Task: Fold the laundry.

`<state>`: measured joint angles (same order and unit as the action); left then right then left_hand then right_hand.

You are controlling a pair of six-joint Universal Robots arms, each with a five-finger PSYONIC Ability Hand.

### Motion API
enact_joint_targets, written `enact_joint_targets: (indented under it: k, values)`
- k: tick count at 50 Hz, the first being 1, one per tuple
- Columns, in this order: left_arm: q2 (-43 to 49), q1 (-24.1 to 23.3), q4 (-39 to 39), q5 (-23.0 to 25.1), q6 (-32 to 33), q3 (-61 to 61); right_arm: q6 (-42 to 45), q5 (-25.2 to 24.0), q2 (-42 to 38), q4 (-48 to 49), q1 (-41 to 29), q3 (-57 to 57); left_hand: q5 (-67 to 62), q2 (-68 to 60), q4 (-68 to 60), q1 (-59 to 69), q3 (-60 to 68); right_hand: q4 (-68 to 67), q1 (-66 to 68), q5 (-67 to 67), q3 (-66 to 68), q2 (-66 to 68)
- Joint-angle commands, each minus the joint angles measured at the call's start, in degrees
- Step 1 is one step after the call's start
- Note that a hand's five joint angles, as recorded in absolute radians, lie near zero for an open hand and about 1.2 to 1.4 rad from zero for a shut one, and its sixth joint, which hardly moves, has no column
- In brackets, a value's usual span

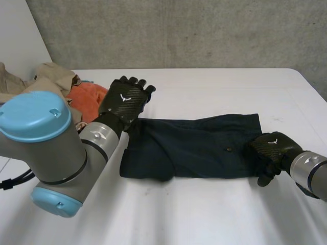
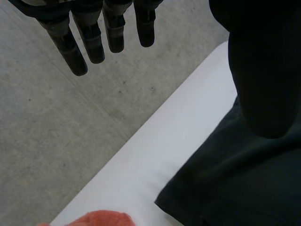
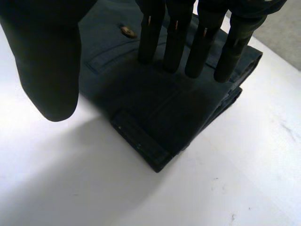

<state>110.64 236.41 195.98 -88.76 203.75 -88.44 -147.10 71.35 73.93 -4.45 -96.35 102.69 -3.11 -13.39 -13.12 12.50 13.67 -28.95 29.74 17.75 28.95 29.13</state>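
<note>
Dark navy fabric shorts lie flat across the middle of the head view on the white table, their long side running left to right. They look already doubled once: at the right hand's fingertips the waistband end shows stacked layers with squared edges. I judge one fold done, with at least a crosswise fold left for this piece.

At the upper left of the frame a crumpled tan garment and an orange cloth lie unfolded, so most of the laundry is yet to do. The left hand hovers by the shorts' upper-left corner, its fingers straight and spread, holding nothing. The leg end below it is looser, with a rounded lower corner.

At the right of the frame the right hand is at the waistband end. Its fingers are straight, with the tips on the cloth near a small button, and the thumb is over bare table, so nothing is pinched.

For room, there is wide bare table below the shorts in the frame and to their right, while the pile crowds the left side near the table's edge
</note>
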Motion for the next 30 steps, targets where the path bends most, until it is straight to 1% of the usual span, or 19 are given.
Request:
enact_joint_targets:
  k: [1, 6, 8, 12, 16, 17, 20, 23, 24, 27, 28, 30]
  values:
    - [0.8, -0.1, 0.0, 0.0, -0.1, 0.7, -0.3, 0.5, -4.5, 11.3, -0.3, 1.6, 1.5, 1.8, 1.6, -0.9, -2.1, 1.7, -2.5, -0.5, -1.7, -1.9]
    - [0.8, -0.7, 0.0, 0.0, -0.7, 0.6, -0.3, 0.5, -7.4, 14.7, -0.7, 0.9, 1.7, 2.0, 1.7, -1.1, -2.3, -0.5, -0.3, 1.7, 0.5, 0.3]
    - [0.9, -0.9, 0.0, 0.0, -0.8, 0.6, -0.2, 0.6, -7.6, 16.0, -0.8, 0.8, 1.7, 2.0, 1.7, -1.1, -2.3, -4.0, 3.2, 5.2, 4.0, 3.8]
    - [0.9, -1.2, 0.0, 0.0, -0.8, 0.6, -0.1, 1.9, -7.9, 19.8, -0.5, 0.8, 1.9, 2.2, 1.9, -1.3, -2.4, -49.8, 49.0, 51.0, 49.8, 49.6]
    - [0.9, -1.3, 0.0, 0.0, -0.8, 0.6, 0.1, 5.7, -7.8, 20.7, -0.2, 0.1, 2.1, 2.3, 2.1, -1.4, -2.6, -51.1, 50.3, 52.3, 51.1, 50.9]
    - [0.9, -1.4, 0.0, -0.1, -0.8, 0.7, -0.2, 7.5, -7.7, 20.7, 0.1, 0.1, 2.1, 2.3, 2.1, -1.4, -2.6, -51.1, 50.3, 52.3, 51.1, 50.9]
    - [0.8, -1.4, -0.1, -0.1, -0.8, 0.6, 0.9, 9.5, -7.0, 20.3, 1.8, 0.2, 2.1, 2.3, 2.1, -1.4, -2.6, -51.1, 50.3, 52.3, 51.1, 50.9]
    - [0.1, -1.3, -0.1, -0.1, -0.8, 0.3, 2.7, 9.9, -5.6, 18.9, 2.7, -0.1, 2.1, 2.3, 2.1, -1.4, -2.6, -51.1, 50.3, 52.3, 51.1, 50.9]
    - [-0.2, -1.3, -0.1, -0.1, -0.8, 0.1, 6.0, 10.4, -3.9, 16.9, 2.8, -0.5, 2.1, 2.3, 2.1, -1.4, -2.6, -51.1, 50.3, 52.3, 51.1, 50.9]
    - [-2.0, -1.0, -0.2, -0.2, -0.8, -0.1, 11.6, 10.7, -2.0, 14.7, 2.7, -1.3, 2.2, 2.5, 2.2, -1.6, -2.8, -51.1, 50.3, 52.3, 51.1, 50.9]
    - [-3.1, -0.9, -0.5, -0.2, -0.9, -0.5, 14.8, 10.5, -1.3, 13.9, 2.7, -2.3, 2.2, 2.5, 2.2, -1.6, -2.8, -51.1, 50.3, 52.3, 51.1, 50.9]
    - [-4.1, -0.7, -0.5, -0.1, -0.9, -1.0, 17.4, 10.2, -0.8, 14.0, 2.1, -3.3, 2.2, 2.5, 2.2, -1.6, -2.8, -51.1, 50.3, 52.3, 51.1, 50.9]
